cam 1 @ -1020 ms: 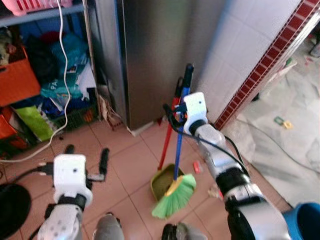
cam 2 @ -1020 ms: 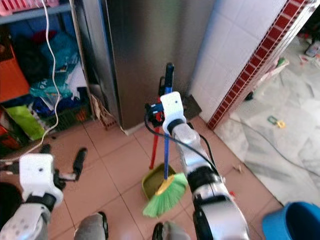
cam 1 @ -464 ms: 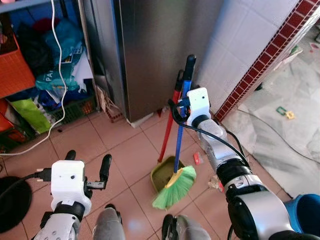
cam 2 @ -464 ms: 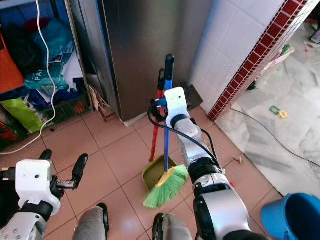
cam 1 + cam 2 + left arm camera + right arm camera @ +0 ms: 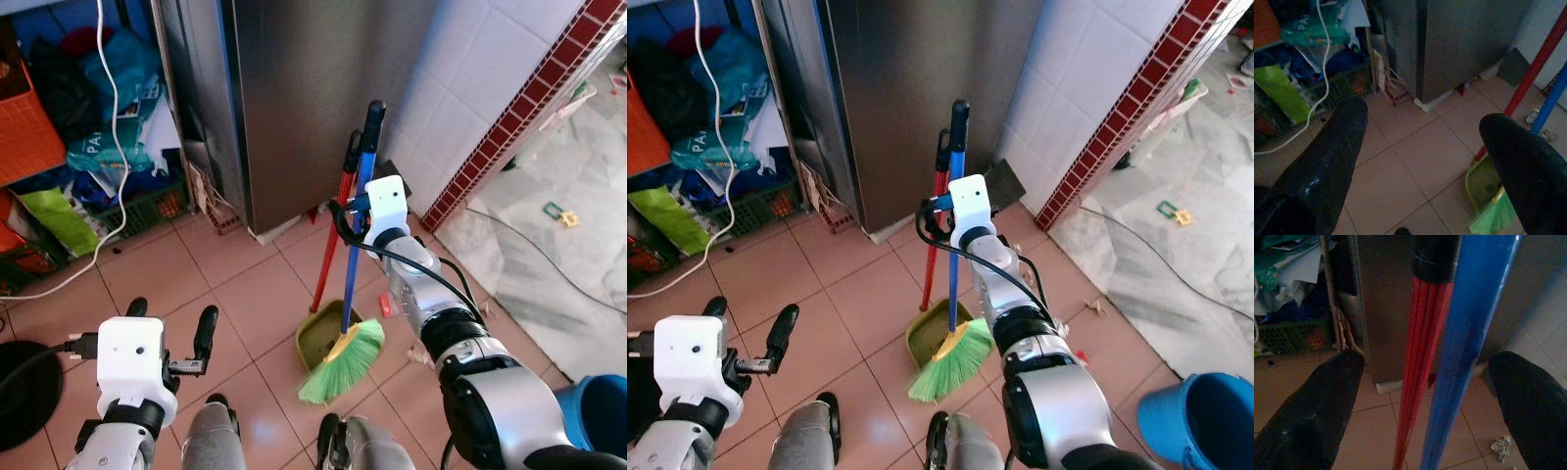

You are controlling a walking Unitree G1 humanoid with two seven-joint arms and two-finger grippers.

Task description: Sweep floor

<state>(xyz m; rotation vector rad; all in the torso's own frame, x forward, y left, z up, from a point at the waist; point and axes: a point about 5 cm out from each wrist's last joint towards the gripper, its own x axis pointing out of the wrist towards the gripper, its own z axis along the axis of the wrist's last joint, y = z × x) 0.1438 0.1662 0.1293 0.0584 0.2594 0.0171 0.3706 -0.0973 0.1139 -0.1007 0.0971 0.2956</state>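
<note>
**Broom by the steel cabinet, right gripper spread around its handle**

Broom (image 5: 345, 333) stands nearly upright on the terracotta tile floor (image 5: 255, 304), its blue handle (image 5: 359, 215) rising to a black grip near the front corner of the tall steel cabinet (image 5: 304, 98). Its green bristles (image 5: 340, 364) fan out low and rest over the edge of a yellow-green dustpan (image 5: 318, 343), whose red handle (image 5: 333, 240) leans up just beside the blue one.

The right gripper (image 5: 1425, 396) is up at the two handles, about midway along the blue one. From its wrist camera both poles pass between its two black fingers (image 5: 1312, 411), which are set wide apart with a gap on either side, so it grips nothing.

The left gripper (image 5: 168, 328) hangs low over bare tiles, well apart from the broom, its fingers likewise spread with floor visible between them.

Left of the cabinet is a shelf area crowded with bags, an orange crate (image 5: 34, 127) and a green basket (image 5: 147, 211); a white cable (image 5: 116, 117) trails down across it to the floor. To the right, a white tiled wall with a dark red brick-pattern band (image 5: 519, 117) runs toward pale marble flooring. A blue bucket (image 5: 593, 411) sits at the lower right, and small scraps of litter (image 5: 423, 360) lie on the tiles near the broom.
</note>
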